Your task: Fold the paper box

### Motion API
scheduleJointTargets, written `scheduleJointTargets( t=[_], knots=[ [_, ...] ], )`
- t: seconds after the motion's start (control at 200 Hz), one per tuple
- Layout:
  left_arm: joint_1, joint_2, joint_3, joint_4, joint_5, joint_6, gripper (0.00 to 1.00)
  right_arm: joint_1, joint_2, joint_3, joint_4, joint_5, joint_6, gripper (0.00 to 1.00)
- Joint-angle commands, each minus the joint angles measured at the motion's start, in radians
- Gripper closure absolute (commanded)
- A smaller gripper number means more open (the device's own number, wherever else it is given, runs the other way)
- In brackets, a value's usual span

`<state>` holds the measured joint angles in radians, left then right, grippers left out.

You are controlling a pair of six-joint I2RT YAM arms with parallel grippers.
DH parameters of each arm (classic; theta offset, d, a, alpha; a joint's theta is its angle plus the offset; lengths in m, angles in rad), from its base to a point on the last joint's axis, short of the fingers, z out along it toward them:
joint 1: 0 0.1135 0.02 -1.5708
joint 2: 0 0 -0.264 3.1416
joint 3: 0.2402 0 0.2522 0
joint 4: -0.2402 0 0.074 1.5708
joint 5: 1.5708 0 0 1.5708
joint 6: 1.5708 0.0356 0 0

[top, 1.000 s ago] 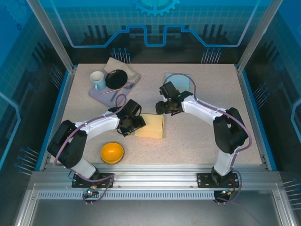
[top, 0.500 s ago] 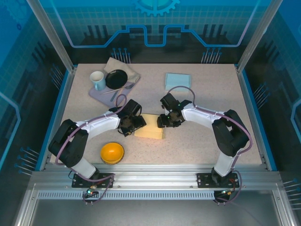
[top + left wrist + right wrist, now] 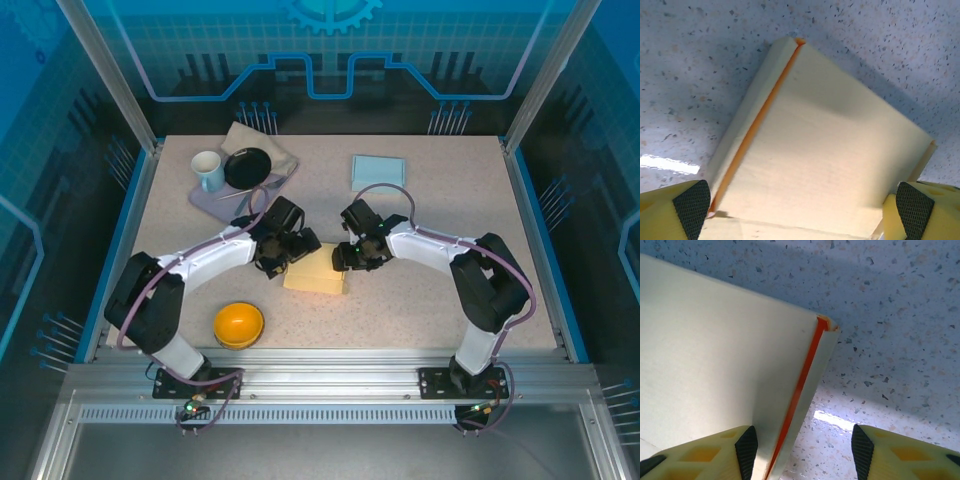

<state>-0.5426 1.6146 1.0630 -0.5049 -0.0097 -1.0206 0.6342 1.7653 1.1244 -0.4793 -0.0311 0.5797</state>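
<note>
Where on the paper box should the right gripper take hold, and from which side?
Grip the side flap beside the orange line of the paper box. Bring the right gripper from the box's right, one finger above, one outside. The box has raised sides; probably this folded edge gives a hold.

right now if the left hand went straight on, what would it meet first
Likely the paper box: its pale top lies straight ahead of the left hand, though depth is unclear.
</note>
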Motion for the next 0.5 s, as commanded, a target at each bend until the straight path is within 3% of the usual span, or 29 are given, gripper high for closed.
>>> scheduleJointTargets(
  t=[0.0, 0.49],
  knots=[
    [0.008, 0.048, 0.012, -0.067, 0.027, -0.058, 0.01, 0.013, 0.007, -0.032, -0.004, 0.006, -0.003, 0.44],
    [-0.002, 0.040, 0.013, -0.136, -0.003, -0.070, 0.01, 0.012, 0.013, -0.021, -0.014, 0.031, -0.022, 0.44]
  ],
)
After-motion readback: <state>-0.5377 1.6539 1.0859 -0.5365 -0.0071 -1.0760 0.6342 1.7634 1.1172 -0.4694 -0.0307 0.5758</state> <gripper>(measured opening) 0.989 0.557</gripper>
